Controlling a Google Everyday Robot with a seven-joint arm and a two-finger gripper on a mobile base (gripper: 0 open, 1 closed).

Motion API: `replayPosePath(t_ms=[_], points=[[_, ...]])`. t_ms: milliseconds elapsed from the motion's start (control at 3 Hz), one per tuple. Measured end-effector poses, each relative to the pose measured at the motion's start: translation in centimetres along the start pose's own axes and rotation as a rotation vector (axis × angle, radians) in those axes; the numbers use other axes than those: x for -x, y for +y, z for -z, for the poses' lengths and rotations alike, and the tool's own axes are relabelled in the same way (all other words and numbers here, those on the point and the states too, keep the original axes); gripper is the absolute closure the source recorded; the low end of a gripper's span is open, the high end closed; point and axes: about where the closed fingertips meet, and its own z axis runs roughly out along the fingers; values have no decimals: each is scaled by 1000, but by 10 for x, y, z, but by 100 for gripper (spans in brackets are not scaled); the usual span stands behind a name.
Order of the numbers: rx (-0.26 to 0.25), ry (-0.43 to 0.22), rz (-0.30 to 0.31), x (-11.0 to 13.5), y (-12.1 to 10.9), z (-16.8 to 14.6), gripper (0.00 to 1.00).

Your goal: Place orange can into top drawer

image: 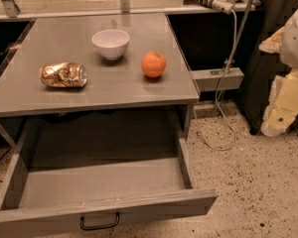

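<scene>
The orange can (63, 75), dented and shiny orange-gold with a silver end, lies on its side on the left part of the grey cabinet top (114, 90). The top drawer (104, 182) below it is pulled out wide. Its inside shows bare grey wood, and a small black handle (99, 224) sits on its front panel. My gripper (284, 105), white and cream-coloured, is at the far right edge of the view, off the cabinet, well right of the can and the drawer. It holds nothing that I can see.
A white bowl (111, 42) stands at the back middle of the cabinet top. A round orange fruit (153, 64) sits to its right. A white cable (223, 108) hangs down to the speckled floor right of the cabinet. A dark cabinet stands behind the gripper.
</scene>
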Motion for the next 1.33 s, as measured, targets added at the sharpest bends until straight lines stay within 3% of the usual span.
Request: replayPosePath(t_ms=[333,667,1333], points=[[0,0,0,0,0,0,0],[-1,-8,18,17,-2,3,0],[15,-32,195,116,11,-2,0]])
